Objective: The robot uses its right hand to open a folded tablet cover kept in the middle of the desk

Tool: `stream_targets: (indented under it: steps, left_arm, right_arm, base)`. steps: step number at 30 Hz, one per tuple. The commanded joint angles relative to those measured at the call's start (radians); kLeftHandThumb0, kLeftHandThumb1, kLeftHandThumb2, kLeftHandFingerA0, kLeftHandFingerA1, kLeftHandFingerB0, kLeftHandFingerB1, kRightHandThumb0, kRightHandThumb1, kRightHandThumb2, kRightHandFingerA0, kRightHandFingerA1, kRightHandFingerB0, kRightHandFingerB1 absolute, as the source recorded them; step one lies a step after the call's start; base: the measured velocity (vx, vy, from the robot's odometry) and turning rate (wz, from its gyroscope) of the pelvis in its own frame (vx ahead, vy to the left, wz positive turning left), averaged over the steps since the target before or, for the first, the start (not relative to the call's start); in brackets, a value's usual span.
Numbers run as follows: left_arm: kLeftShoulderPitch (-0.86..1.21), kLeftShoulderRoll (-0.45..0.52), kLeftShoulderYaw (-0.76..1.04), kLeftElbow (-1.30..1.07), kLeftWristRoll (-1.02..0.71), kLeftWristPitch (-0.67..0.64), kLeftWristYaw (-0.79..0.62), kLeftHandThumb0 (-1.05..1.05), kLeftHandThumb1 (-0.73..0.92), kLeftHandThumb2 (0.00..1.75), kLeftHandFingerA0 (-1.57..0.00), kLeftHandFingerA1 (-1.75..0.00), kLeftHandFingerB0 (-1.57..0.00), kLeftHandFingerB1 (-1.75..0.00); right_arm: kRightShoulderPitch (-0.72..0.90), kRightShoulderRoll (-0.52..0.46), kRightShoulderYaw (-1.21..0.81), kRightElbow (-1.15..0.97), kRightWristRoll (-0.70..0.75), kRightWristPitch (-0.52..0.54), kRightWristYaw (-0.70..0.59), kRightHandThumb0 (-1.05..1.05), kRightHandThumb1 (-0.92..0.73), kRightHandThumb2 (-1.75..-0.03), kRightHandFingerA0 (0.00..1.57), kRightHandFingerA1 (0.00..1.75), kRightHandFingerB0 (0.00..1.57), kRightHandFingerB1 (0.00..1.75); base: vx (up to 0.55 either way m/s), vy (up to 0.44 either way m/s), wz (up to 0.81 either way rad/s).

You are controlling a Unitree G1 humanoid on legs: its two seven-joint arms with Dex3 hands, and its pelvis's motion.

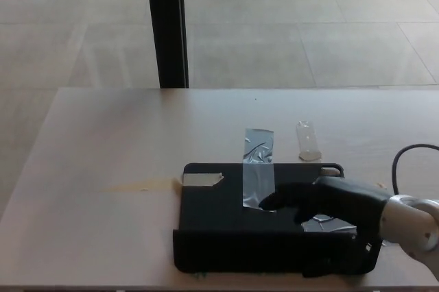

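Observation:
A black tablet cover (212,213) lies near the front edge of the pale desk (116,134), a little right of the middle. It is fixed down with a grey tape strip (258,162) and a beige tape piece (202,180). Its front flap (240,252) stands up as a low wall along the near side. My right hand (329,199) comes in from the right and lies across the cover's right half, reaching as far as the grey strip. Black on black hides how the hand sits against the cover. My left hand does not show.
A small clear tape piece (308,141) sticks to the desk just behind the cover. A black post (167,25) stands behind the desk's far edge, with tiled floor beyond. A thin black cable (405,158) loops above my silver right wrist (411,223).

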Motion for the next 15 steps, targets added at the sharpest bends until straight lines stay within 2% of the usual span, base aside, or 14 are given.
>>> stream_targets:
  steps: [1,2,3,4,5,6,7,8,9,10,11,15]
  left_arm:
    - [-0.009,0.035,-0.007,0.005,-0.019,0.032,0.003,-0.2,0.33,0.56,-1.05,-0.88,-0.77,-0.73]
    - [-0.011,0.038,-0.005,0.005,-0.024,0.042,0.004,-0.19,0.33,0.56,-1.04,-0.87,-0.75,-0.72]
    - [-0.012,0.039,-0.006,0.005,-0.023,0.045,0.01,-0.2,0.33,0.55,-1.03,-0.87,-0.76,-0.72]
    - [-0.011,0.038,-0.001,0.003,-0.03,0.043,0.008,-0.19,0.32,0.56,-1.02,-0.87,-0.76,-0.73]
    - [-0.011,0.039,0.001,0.001,-0.032,0.045,0.009,-0.19,0.32,0.57,-1.06,-0.89,-0.77,-0.73]
    - [-0.011,0.038,0.001,0.0,-0.033,0.045,0.009,-0.19,0.32,0.57,-1.06,-0.89,-0.77,-0.73]
    - [-0.007,0.039,-0.002,0.005,-0.03,0.036,-0.004,-0.19,0.32,0.56,-1.04,-0.87,-0.78,-0.74]
    - [-0.01,0.039,-0.005,0.006,-0.027,0.041,0.0,-0.2,0.32,0.56,-1.01,-0.86,-0.76,-0.73]
    - [-0.012,0.039,-0.002,0.004,-0.032,0.042,-0.004,-0.18,0.32,0.56,-1.03,-0.87,-0.76,-0.73]
    - [-0.013,0.038,0.0,0.004,-0.034,0.038,-0.004,-0.16,0.33,0.56,-1.03,-0.87,-0.76,-0.72]
    - [-0.012,0.04,-0.005,0.004,-0.028,0.034,-0.004,-0.18,0.33,0.56,-1.05,-0.87,-0.76,-0.72]
    - [-0.02,0.046,0.012,0.004,-0.046,0.044,-0.012,-0.15,0.32,0.57,-1.01,-0.89,-0.74,-0.72]
  right_arm:
    - [-0.048,-0.018,0.057,0.051,-0.156,0.006,0.105,-0.66,-0.44,-0.55,0.28,0.72,0.22,0.37]
    - [-0.053,-0.024,0.074,0.056,-0.187,0.003,0.106,-0.69,-0.47,-0.54,0.38,0.98,0.21,0.38]
    - [-0.065,-0.026,0.094,0.062,-0.222,0.004,0.112,-0.78,-0.41,-0.8,0.32,0.76,0.15,0.45]
    - [-0.062,-0.022,0.103,0.061,-0.244,0.02,0.103,-0.7,-0.38,-0.79,0.22,0.64,0.14,0.46]
    - [-0.065,-0.023,0.123,0.063,-0.287,0.01,0.086,-0.71,-0.48,-0.55,0.34,0.79,0.19,0.36]
    - [-0.067,-0.023,0.123,0.065,-0.288,0.009,0.087,-0.71,-0.48,-0.55,0.34,0.79,0.19,0.36]
    - [-0.063,-0.013,0.163,0.047,-0.362,0.047,0.072,-0.76,-0.47,-0.55,0.39,0.74,0.2,0.36]
    - [-0.062,-0.008,0.186,0.032,-0.41,0.08,0.072,-0.79,-0.48,-0.55,0.4,0.68,0.19,0.35]
    - [-0.069,0.006,0.216,0.011,-0.449,0.115,0.106,-0.75,-0.38,-0.81,0.25,0.62,0.08,0.43]
    - [-0.073,0.014,0.24,-0.013,-0.481,0.14,0.137,-0.76,-0.39,-0.79,0.16,0.58,0.08,0.43]
    - [-0.064,0.02,0.277,-0.069,-0.581,0.182,0.152,-0.81,-0.41,-0.85,0.21,0.6,0.08,0.44]
    - [-0.006,0.062,0.315,-0.18,-0.706,0.275,0.165,-0.79,-0.39,-0.8,0.22,0.62,0.13,0.45]
  base:
    - [0.0,0.0,0.0]
    - [0.0,0.0,0.0]
    - [0.0,0.0,0.0]
    - [0.0,0.0,0.0]
    - [0.0,0.0,0.0]
    - [0.0,0.0,0.0]
    - [0.0,0.0,0.0]
    - [0.0,0.0,0.0]
    - [0.0,0.0,0.0]
    - [0.0,0.0,0.0]
    - [0.0,0.0,0.0]
    - [0.0,0.0,0.0]
